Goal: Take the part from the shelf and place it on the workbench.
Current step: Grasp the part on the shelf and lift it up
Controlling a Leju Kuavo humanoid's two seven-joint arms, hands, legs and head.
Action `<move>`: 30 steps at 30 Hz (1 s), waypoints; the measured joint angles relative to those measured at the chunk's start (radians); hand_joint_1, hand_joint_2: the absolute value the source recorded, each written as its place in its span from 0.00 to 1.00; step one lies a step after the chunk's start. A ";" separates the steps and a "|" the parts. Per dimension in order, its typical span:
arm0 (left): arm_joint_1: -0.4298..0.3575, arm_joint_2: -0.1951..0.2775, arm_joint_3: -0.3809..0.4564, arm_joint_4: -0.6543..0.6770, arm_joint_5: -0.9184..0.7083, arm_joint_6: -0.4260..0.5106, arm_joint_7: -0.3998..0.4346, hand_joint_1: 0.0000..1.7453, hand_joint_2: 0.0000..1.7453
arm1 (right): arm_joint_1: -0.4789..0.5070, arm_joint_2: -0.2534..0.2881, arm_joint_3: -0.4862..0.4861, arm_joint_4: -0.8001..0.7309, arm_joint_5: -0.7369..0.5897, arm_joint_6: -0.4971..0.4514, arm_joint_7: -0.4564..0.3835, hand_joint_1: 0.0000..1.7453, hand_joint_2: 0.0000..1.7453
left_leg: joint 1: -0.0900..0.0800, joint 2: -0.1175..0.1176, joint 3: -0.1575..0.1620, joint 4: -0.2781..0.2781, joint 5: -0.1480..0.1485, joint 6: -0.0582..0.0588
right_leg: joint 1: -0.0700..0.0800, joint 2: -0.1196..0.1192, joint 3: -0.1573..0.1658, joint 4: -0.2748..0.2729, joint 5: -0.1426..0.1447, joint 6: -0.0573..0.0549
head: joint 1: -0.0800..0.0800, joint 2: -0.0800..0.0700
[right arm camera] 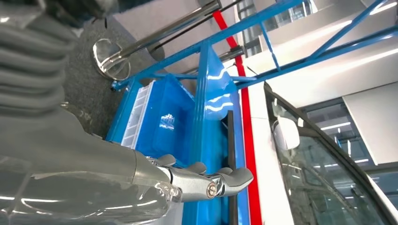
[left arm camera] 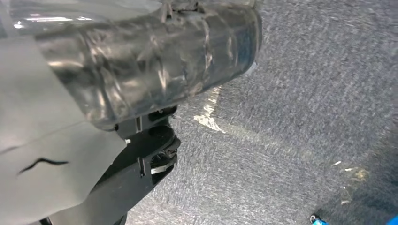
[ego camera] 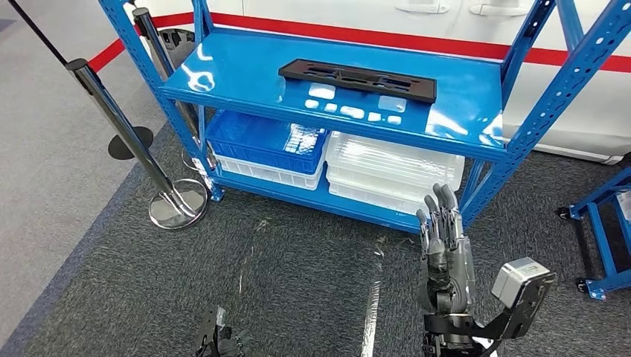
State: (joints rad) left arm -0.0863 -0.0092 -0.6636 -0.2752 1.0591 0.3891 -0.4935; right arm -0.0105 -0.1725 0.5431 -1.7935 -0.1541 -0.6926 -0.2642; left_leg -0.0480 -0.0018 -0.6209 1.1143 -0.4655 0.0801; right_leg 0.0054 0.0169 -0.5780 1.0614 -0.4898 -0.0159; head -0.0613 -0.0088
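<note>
The part is a long flat black plate with cut-outs, lying on the top board of the blue shelf, right of its middle. My right hand is raised in front of the shelf's lower right corner, well below and short of the part, with its fingers stretched out and nothing in them. In the right wrist view the same hand points toward the shelf, and the part shows edge-on as a dark strip. My left hand hangs low at the bottom edge; its fingers are too hidden to read.
On the lower shelf board sit a blue crate and clear plastic bins. Chrome barrier posts with round bases stand left of the shelf. Another blue rack is at the right. A white vehicle stands behind, with a red barrier belt in front of it.
</note>
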 joint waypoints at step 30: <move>-0.005 0.009 -0.033 0.018 0.018 -0.012 0.026 0.00 0.00 | 0.016 -0.003 -0.018 -0.032 0.035 -0.005 0.107 0.00 1.00 | 0.049 -0.001 0.010 0.015 -0.047 -0.063 | -0.024 -0.002 -0.027 0.008 0.012 0.015 | -0.005 0.000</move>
State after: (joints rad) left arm -0.0914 0.0000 -0.6963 -0.2569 1.0772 0.3772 -0.4671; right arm 0.0051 -0.1759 0.5249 -1.8259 -0.1186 -0.6975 -0.1575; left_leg 0.0009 -0.0032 -0.6113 1.1289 -0.5126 0.0166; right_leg -0.0184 0.0150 -0.6047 1.0696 -0.4783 -0.0005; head -0.0661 -0.0088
